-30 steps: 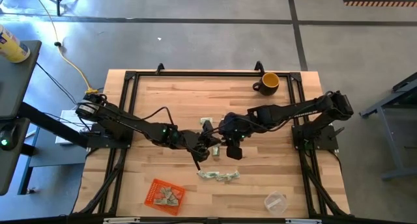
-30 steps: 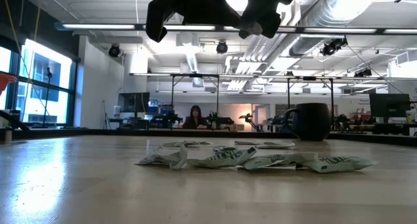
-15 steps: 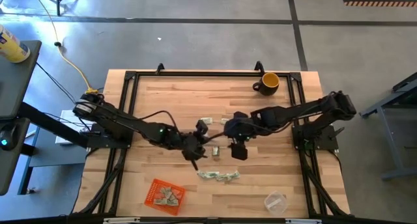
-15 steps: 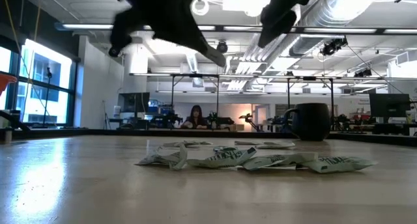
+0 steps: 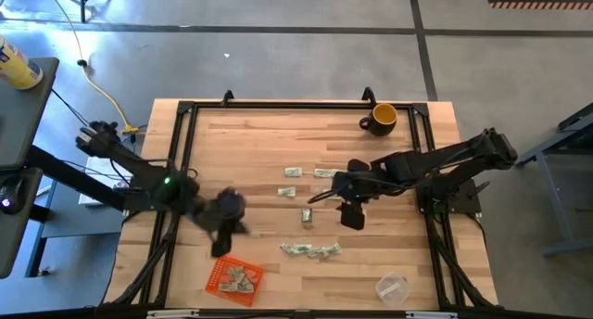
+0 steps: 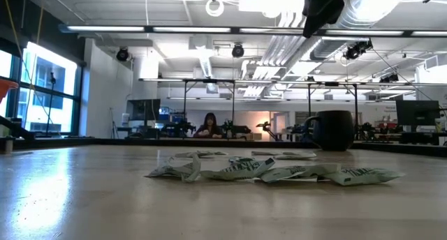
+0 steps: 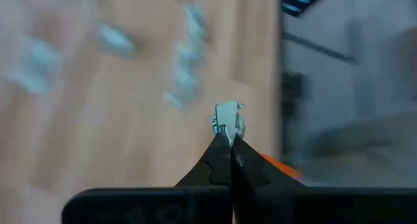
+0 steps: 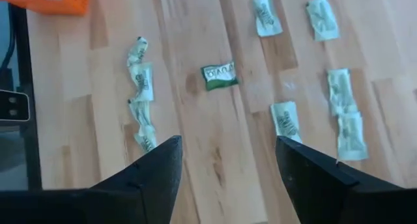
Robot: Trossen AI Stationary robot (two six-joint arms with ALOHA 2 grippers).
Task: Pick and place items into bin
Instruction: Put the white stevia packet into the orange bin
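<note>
My left gripper (image 5: 223, 233) hangs over the near-left part of the table, just on the far side of the orange bin (image 5: 233, 277), shut on one small pale green-and-white item (image 7: 227, 122). The bin holds a few items, and its orange edge (image 7: 281, 168) shows past the fingers in the left wrist view. My right gripper (image 5: 350, 214) is open and empty above mid-table; its fingers frame loose items (image 8: 219, 75) lying flat on the wood. A row of items (image 5: 310, 251) lies near the table's near edge, and more (image 5: 290, 172) lie at the centre. My left gripper pinches the item by its lower edge (image 7: 228, 133) between the two fingertips. Most of the item sticks out past the tips, lifted clear of the table.
A yellow-and-black mug (image 5: 382, 118) stands at the far right corner and shows dark in the low view (image 6: 334, 138). A clear plastic cup (image 5: 392, 287) lies near the near right edge. Black frame rails run along the table's sides.
My left arm has swung fast from the table's centre toward the near left, close to the bin, carrying the pinched item; it has left the low view. My right gripper has drifted a little toward the right edge, still open.
</note>
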